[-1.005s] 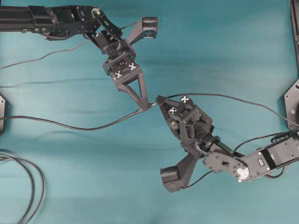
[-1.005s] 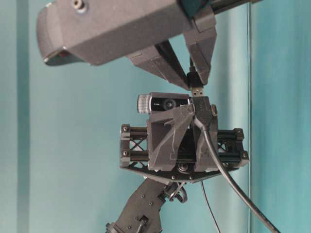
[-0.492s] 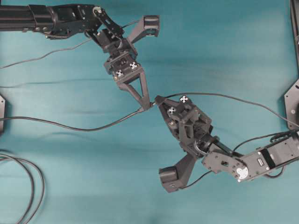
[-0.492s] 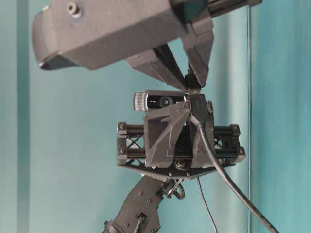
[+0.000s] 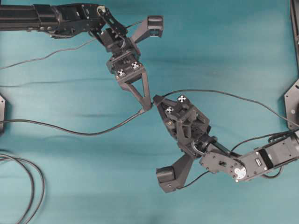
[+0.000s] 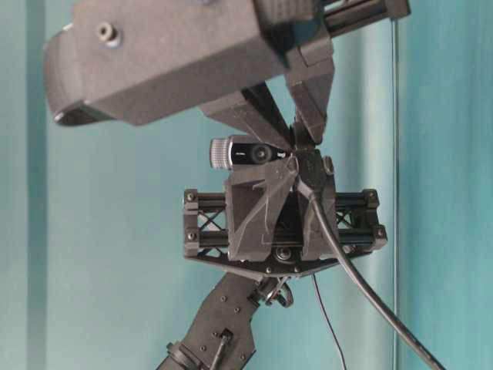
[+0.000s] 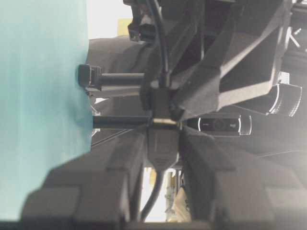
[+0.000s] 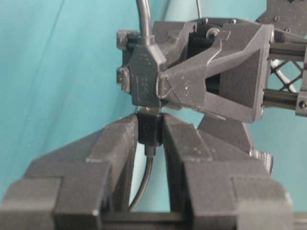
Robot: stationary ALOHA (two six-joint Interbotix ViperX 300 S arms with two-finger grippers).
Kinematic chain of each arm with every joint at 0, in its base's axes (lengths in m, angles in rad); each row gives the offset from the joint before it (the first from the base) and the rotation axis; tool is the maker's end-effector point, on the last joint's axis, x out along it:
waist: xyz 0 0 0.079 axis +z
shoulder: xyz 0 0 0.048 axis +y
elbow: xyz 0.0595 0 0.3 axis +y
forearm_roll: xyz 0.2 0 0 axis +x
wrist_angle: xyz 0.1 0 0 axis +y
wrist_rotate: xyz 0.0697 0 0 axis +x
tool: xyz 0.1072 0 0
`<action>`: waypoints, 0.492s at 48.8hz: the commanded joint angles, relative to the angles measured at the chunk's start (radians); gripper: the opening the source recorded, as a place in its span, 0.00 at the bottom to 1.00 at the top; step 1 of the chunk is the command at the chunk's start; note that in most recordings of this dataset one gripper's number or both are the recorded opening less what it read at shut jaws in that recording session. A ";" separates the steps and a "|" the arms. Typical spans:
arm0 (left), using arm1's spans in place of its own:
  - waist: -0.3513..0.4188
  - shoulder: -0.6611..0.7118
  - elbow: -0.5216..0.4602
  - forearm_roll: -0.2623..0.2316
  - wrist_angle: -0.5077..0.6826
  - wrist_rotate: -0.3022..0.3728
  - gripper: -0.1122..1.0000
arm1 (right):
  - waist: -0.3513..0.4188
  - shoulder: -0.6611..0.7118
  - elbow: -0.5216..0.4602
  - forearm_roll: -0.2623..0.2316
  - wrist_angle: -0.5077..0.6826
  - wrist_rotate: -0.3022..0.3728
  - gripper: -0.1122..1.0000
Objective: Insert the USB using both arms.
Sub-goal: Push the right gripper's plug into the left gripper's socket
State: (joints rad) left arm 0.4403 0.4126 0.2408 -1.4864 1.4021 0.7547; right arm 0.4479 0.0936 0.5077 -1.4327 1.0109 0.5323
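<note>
— Teal cloth (image 5: 243, 42) underneath; what has changed?
— Your USB (image 8: 148, 130), clamped in the right gripper (image 5: 158, 101), no longer shows its silver tip. It has sunk into the socket (image 8: 144, 81) pinched by the left gripper (image 5: 147, 107), so insertion looks nearly done. Count two arms (image 5: 56, 18), two cables (image 5: 70, 129), one USB, one socket.

Black jointed arms (image 5: 70, 21), triangular open-frame end effectors, white square markers.

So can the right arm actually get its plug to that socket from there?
Probably yes: the USB in the right gripper already sits end to end against the socket in the left gripper, nothing between them.
</note>
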 commanded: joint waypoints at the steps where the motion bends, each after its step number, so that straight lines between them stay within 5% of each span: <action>1: 0.005 -0.012 -0.031 0.003 -0.003 0.005 0.30 | 0.008 -0.009 -0.035 -0.011 -0.026 0.003 0.28; 24: 0.017 -0.012 -0.037 0.009 -0.017 0.006 0.30 | 0.017 -0.009 -0.038 -0.011 -0.041 0.000 0.28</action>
State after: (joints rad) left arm 0.4403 0.4142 0.2393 -1.4726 1.3990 0.7563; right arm 0.4479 0.0951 0.5062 -1.4327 0.9863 0.5323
